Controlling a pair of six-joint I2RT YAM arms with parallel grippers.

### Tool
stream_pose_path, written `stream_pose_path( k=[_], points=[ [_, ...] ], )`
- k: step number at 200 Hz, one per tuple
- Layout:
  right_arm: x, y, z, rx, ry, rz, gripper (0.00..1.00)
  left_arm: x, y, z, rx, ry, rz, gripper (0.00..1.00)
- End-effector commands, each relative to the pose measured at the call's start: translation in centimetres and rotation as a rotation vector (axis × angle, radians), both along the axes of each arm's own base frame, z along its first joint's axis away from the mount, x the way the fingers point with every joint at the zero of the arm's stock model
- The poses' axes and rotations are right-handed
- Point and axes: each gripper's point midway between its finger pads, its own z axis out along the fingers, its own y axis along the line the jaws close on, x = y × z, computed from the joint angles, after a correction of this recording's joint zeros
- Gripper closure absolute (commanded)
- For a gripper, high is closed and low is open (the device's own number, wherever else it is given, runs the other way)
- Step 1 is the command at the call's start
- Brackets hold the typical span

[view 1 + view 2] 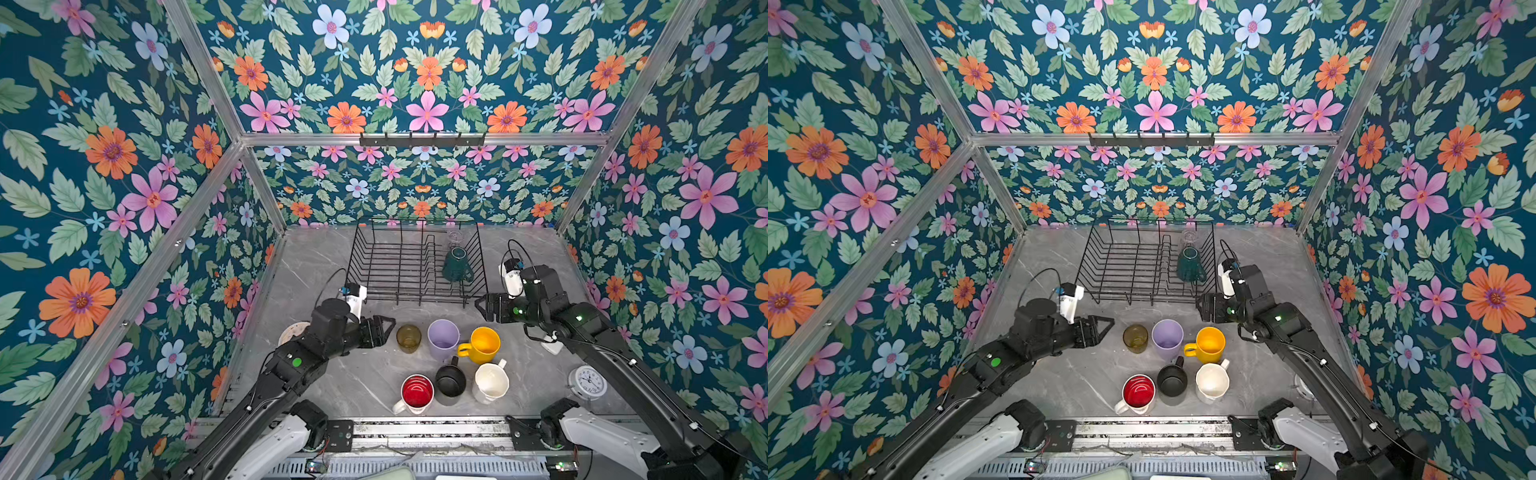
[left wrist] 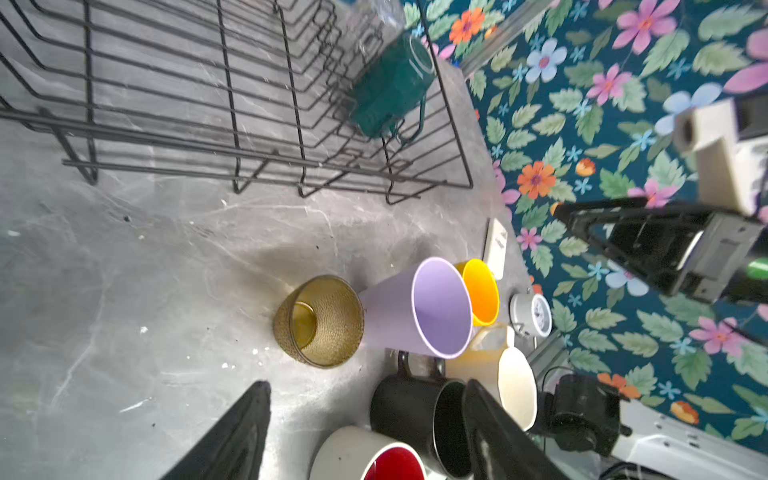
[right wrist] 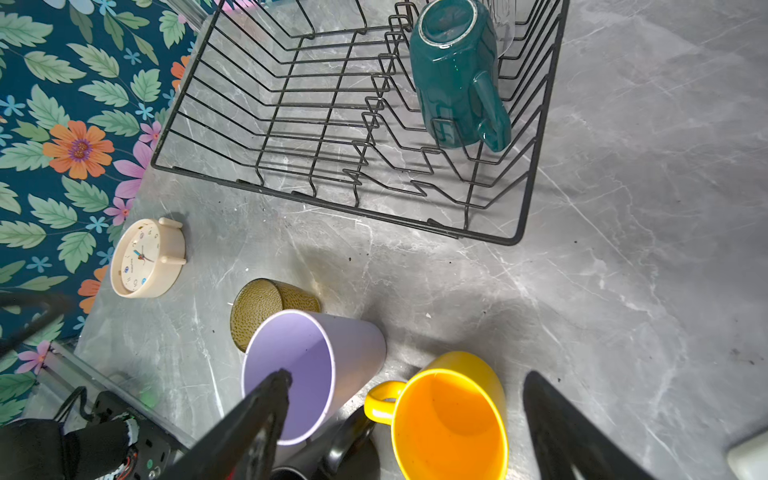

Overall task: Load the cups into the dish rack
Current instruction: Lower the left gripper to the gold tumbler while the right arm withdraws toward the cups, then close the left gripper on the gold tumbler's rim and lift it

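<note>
Though spread apart, gripping nothing: left gripper (image 1: 390, 331), just beside ribbed olive tumbler (image 1: 408, 338). Rightward, lilac tumbler (image 1: 443, 338), yellow mug (image 1: 484, 344), upright on table (image 1: 332, 386). In dish rack (image 1: 386, 266), dark green mug (image 1: 456, 264) inverted. Right gripper (image 1: 480, 307) agape, empty. Cream clock (image 3: 145, 259) plain only from right wrist; dial lettering unreadable.

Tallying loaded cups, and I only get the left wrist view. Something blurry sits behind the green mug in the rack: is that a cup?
Observer: Yes, a clear glass sits in the dish rack just behind the dark green mug.
Operator: Is the right gripper carrying anything?
Observer: No, it is open and empty, near the yellow mug.
Operator: I see one white clock. Any other?
Observer: Yes, a cream clock lies face up on the table beside the left arm.
</note>
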Motion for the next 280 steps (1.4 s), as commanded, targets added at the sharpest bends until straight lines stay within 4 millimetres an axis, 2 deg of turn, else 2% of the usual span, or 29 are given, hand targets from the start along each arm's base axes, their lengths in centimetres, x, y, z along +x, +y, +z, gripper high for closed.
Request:
stream_pose_path(
  k=[1,32,92,167,210,280],
  points=[
    [0.1,0.2,0.6,0.021,-0.015,-0.001,0.12,0.7,0.6,-1.5,0.119,-0.002,0.077,0.28],
    [-0.3,-0.1,0.3,0.014,-0.013,-0.005,0.12,0.6,0.3,-3.7,0.255,0.038,0.083,0.31],
    [-0.8,-0.6,-0.3,-0.005,0.000,-0.013,0.11,1.3,-1.4,-6.6,0.373,0.091,0.069,0.34],
    [-1.5,-0.7,-0.9,-0.016,0.008,0.000,0.11,2.4,-2.7,-8.9,0.431,0.118,0.069,0.39],
    [-1.4,-0.7,-1.2,-0.024,0.003,0.012,0.07,2.9,-3.6,-10.1,0.453,0.139,0.058,0.43],
    [-1.6,-0.7,-1.5,-0.019,-0.008,0.018,0.04,3.1,-3.6,-12.2,0.505,0.174,0.059,0.50]
  ],
)
